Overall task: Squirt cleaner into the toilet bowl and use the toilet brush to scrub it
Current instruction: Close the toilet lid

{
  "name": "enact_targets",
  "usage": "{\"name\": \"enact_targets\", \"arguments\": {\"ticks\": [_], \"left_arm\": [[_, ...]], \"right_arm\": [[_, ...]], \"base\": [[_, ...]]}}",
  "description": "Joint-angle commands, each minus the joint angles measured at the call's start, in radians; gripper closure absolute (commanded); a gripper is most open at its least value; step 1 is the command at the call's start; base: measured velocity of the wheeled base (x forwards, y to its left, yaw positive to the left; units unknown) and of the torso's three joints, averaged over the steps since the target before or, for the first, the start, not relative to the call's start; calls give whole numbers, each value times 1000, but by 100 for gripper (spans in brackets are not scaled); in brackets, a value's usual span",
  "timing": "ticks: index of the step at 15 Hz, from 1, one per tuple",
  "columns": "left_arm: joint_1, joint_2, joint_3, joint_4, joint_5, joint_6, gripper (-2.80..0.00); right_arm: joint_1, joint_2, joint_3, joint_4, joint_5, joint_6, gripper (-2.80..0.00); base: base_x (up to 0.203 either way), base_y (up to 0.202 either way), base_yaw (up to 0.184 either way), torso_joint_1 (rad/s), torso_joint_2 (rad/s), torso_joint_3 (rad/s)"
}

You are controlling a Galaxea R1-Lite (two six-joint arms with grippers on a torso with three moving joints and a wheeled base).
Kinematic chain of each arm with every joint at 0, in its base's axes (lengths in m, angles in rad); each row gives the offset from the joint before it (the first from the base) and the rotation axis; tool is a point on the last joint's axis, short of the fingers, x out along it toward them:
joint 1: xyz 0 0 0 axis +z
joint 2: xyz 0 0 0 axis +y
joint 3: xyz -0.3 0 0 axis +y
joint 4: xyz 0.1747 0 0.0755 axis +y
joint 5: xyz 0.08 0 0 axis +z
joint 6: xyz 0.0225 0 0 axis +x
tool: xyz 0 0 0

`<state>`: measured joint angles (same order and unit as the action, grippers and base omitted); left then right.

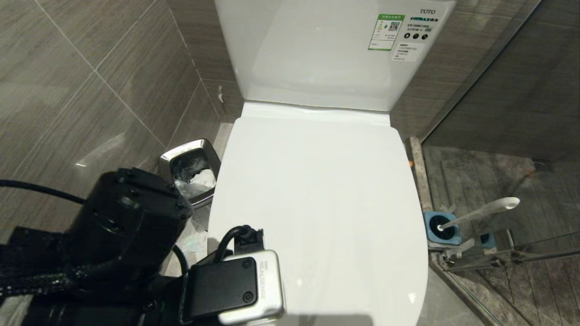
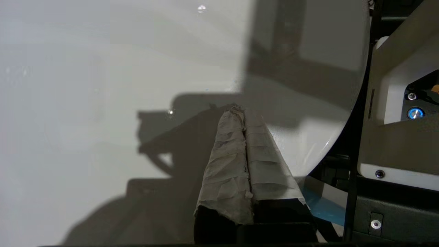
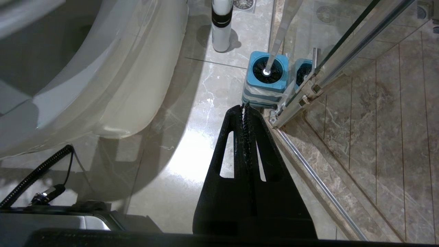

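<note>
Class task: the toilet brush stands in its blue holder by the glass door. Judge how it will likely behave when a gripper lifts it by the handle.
The toilet brush leans in its blue holder, so it probably sits loosely and lifts free. Its long slim handle with the bristle head low down may swing in the grip. The smooth whitish handle looks likely to slip.

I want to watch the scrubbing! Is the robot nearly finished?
Yes, it looks nearly done. The toilet lid is on its way down. The shut left gripper is at the lid's front; the right gripper, shut, holds nothing. The toilet brush sits in its holder. Only closing the lid seems to remain.
</note>
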<state>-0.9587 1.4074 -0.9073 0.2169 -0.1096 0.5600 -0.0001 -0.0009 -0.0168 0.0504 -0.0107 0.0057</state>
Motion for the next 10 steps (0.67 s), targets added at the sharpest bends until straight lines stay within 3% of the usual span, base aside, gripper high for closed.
{"name": "enact_targets", "arguments": {"ticks": [1, 7, 10], "left_arm": [[-15, 54, 43, -68, 6, 2, 0], [-18, 148, 130, -252, 43, -1, 0], [-18, 193, 133, -256, 50, 1, 0]], "right_arm": [[0, 1, 0, 0, 0, 0, 0], [0, 1, 0, 0, 0, 0, 0], [0, 1, 0, 0, 0, 0, 0]], "base": [[0, 0, 0, 0, 0, 0], [0, 0, 0, 0, 0, 0], [0, 0, 0, 0, 0, 0]]}}
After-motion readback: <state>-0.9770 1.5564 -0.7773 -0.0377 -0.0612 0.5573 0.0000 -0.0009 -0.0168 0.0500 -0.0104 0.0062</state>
